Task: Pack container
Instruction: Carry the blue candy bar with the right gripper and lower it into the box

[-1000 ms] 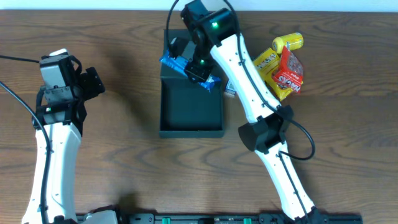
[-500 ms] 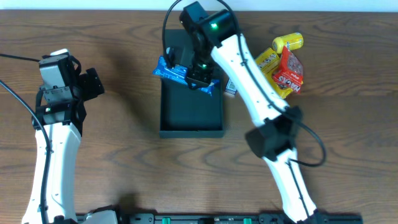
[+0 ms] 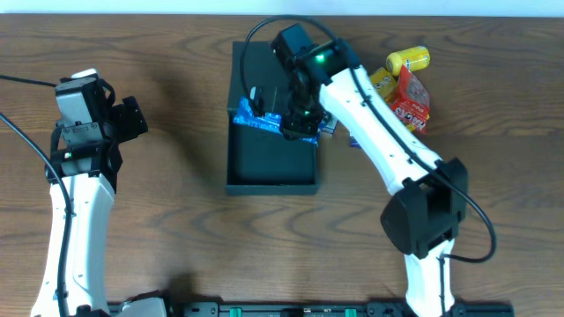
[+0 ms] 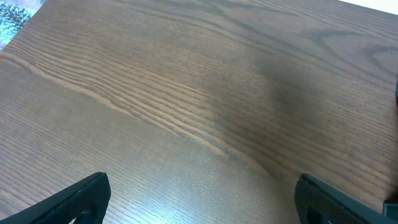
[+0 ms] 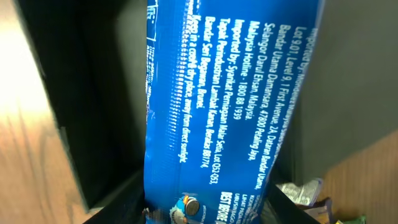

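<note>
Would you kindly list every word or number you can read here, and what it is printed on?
On the blue packet, right wrist view:
"Selangor Darul Ehsan, Malaysia."
"1800 88 1939"
"Bandar Seri Begawan, Brunei."
"away from direct sunlight."
Red packet and yellow packet, overhead view: print too small to read.

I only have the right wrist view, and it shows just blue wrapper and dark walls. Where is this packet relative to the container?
Observer: From overhead, the blue packet in the right gripper lies across the far half of the container, close to the open lid.
Operator: What is left to pack?
Observer: A pile of yellow and red snack packets sits on the table to the right of the container, beyond your arm.
Operator: Is the left arm in the way?
Observer: No. The left gripper is open and well to the left of the container.
</note>
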{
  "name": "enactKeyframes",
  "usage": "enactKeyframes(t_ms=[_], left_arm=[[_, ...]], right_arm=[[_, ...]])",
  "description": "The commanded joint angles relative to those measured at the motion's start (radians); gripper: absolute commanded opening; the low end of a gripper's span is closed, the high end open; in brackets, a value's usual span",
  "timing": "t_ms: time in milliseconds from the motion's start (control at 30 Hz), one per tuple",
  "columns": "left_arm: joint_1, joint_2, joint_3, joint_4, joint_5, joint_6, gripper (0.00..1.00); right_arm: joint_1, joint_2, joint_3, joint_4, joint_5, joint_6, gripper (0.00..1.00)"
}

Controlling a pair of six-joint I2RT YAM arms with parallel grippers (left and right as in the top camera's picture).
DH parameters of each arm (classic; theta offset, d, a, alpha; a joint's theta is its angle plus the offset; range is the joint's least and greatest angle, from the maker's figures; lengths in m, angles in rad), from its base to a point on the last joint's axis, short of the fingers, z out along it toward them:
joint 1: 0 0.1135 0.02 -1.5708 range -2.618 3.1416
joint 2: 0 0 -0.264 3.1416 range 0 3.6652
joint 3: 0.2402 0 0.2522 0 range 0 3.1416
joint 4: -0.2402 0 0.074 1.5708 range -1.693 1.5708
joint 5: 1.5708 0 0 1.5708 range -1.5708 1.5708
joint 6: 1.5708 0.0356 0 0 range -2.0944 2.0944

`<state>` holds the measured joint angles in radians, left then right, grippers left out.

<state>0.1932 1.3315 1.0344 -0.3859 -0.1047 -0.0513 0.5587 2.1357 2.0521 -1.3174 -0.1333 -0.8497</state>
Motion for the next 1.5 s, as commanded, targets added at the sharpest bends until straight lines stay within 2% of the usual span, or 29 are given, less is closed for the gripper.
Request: enactKeyframes(t_ms=[0,633,667,700,733,767,933,1067,1200,1233,1267,1300,1333,1467], left_arm=[[0.005,0.0,0.025,-0.002,0.002,0.007,0.96],[0.005,0.0,0.025,-0.002,0.002,0.007,0.96],[0.005,0.0,0.025,-0.002,0.002,0.007,0.95],[0.005,0.0,0.025,-0.002,0.002,0.007,0.95],[0.005,0.0,0.025,-0.002,0.002,0.007,0.95],[0.005,0.0,0.025,-0.002,0.002,0.007,0.95],[0.005,0.001,0.025,-0.002,0.013,0.007,0.95],[0.005,0.001,0.025,-0.002,0.035,0.007,0.95],[0.005,0.001,0.025,-0.001,0.035,0.007,0.95],[0.005,0.001,0.025,-0.001,0.035,0.007,0.95],[0.005,0.001,0.025,-0.001,0.035,0.007,0.95],[0.005,0.001,0.025,-0.001,0.035,0.007,0.95],[0.005,0.001,0.025,-0.001,0.035,0.007,0.95],[0.005,0.001,0.025,-0.001,0.035,0.006,0.95]], right_arm=[[0.018,-0.006,-0.009,0.035,0.021,-0.049,0.01],[0.069,-0.006,-0.176,0.227,0.134,-0.117,0.01],[0.069,-0.006,-0.178,0.229,0.134,-0.116,0.08],[0.07,-0.006,-0.178,0.229,0.134,-0.116,0.27],[0.071,-0.006,-0.178,0.229,0.134,-0.116,0.54],[0.071,-0.006,-0.178,0.229,0.135,-0.116,0.99],[0.077,-0.009,-0.177,0.23,0.184,-0.111,0.99],[0.085,-0.032,-0.175,0.261,0.234,-0.028,0.99],[0.1,-0.068,-0.175,0.253,0.205,0.035,0.97],[0.103,-0.07,-0.175,0.242,0.181,0.043,0.76],[0.106,-0.071,-0.175,0.228,0.154,0.051,0.49],[0.11,-0.07,-0.176,0.212,0.117,0.062,0.18],[0.11,-0.066,-0.183,0.204,0.07,0.088,0.02],[0.108,-0.041,-0.236,0.21,-0.104,0.145,0.01]])
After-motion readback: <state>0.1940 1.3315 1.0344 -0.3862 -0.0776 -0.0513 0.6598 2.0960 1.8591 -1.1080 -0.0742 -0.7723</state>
